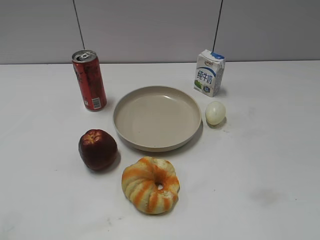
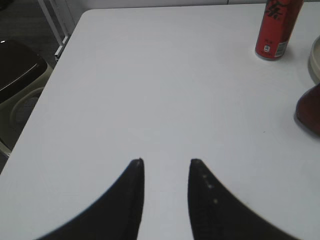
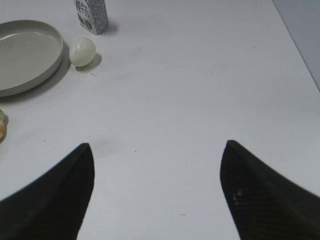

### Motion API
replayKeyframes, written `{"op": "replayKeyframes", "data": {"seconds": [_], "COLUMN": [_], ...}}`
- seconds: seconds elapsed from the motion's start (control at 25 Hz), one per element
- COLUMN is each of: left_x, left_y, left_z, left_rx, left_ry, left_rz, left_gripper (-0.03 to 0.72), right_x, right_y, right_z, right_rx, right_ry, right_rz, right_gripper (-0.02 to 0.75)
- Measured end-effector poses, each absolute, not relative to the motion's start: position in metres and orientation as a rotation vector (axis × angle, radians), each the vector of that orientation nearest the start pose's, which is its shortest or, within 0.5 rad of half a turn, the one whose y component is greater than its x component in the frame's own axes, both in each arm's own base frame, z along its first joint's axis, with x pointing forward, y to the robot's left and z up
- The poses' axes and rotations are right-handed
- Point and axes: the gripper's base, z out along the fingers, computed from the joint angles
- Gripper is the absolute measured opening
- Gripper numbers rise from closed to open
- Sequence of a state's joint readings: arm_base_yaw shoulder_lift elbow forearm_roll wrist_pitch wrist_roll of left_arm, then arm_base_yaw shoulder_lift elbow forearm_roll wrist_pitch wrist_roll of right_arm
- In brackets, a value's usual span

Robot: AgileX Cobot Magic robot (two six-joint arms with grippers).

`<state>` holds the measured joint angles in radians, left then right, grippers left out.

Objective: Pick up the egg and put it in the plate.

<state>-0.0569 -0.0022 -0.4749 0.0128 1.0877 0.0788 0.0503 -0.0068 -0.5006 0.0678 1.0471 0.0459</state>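
The pale cream egg (image 1: 215, 112) lies on the white table just right of the beige plate (image 1: 129, 130), in front of the milk carton. In the right wrist view the egg (image 3: 82, 52) sits at the upper left beside the plate (image 3: 47, 70). My right gripper (image 3: 157, 147) is wide open and empty over bare table, well short of the egg. My left gripper (image 2: 166, 161) is open a little and empty over bare table at the left. A sliver of the plate's rim (image 2: 315, 65) shows at that view's right edge. Neither gripper shows in the exterior view.
A red can (image 1: 89, 80) stands left of the plate. A milk carton (image 1: 209, 72) stands behind the egg. A dark red apple (image 1: 97, 149) and an orange-striped ring bread (image 1: 150, 185) lie in front of the plate. The table's left edge (image 2: 55, 75) is near.
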Motion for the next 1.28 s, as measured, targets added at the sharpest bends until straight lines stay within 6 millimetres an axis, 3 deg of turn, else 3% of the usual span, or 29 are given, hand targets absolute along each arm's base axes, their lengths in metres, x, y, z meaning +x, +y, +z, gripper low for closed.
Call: {"op": "replayKeyframes", "data": {"seconds": [1.12,1.28], "left_x": [-0.004,-0.004], "left_y": [0.001,0.001], "left_z": [0.268,0.268], "left_rx": [0.141,0.141], "left_ry": [2.089,2.089], "left_rz": [0.029,0.029], "left_gripper": [0.238,0.238], "right_x": [-0.006,-0.003], "right_y": [0.006,0.006], "right_z": [0.279,0.290], "right_rx": [0.004,0.047], "right_ry": [2.023,1.907], "right_rz": [0.170,0.201], "right_gripper": [0.590,0.590]}}
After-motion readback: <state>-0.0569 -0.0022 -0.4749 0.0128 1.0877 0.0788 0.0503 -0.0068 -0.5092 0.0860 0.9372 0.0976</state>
